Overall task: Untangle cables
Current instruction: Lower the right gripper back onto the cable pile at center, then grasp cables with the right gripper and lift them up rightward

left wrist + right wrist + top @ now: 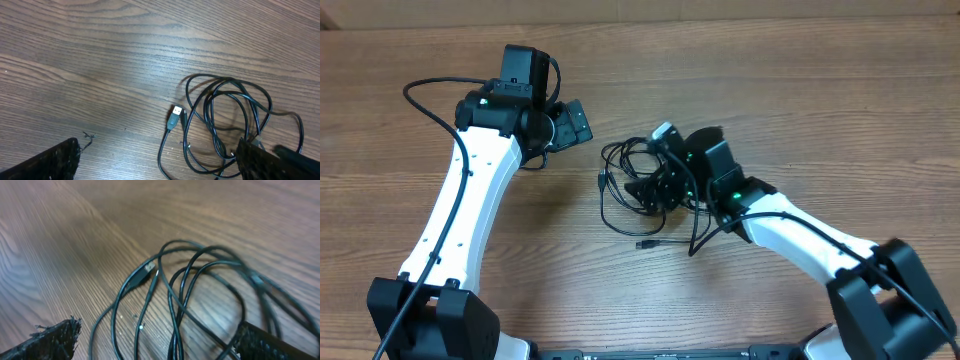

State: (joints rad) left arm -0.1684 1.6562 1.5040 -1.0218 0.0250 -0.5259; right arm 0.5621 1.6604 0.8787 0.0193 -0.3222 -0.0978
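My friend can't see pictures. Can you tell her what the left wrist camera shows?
A tangle of thin black cables lies looped on a wooden table, toward the right, with a silver USB plug sticking out on its left side. The left tool is open, its dark fingers wide apart at the bottom corners.

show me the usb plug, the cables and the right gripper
usb plug (174, 117): left wrist view, silver tip
cables (215, 76): left wrist view, top of loop
right gripper (652, 188): overhead view, between its fingertips
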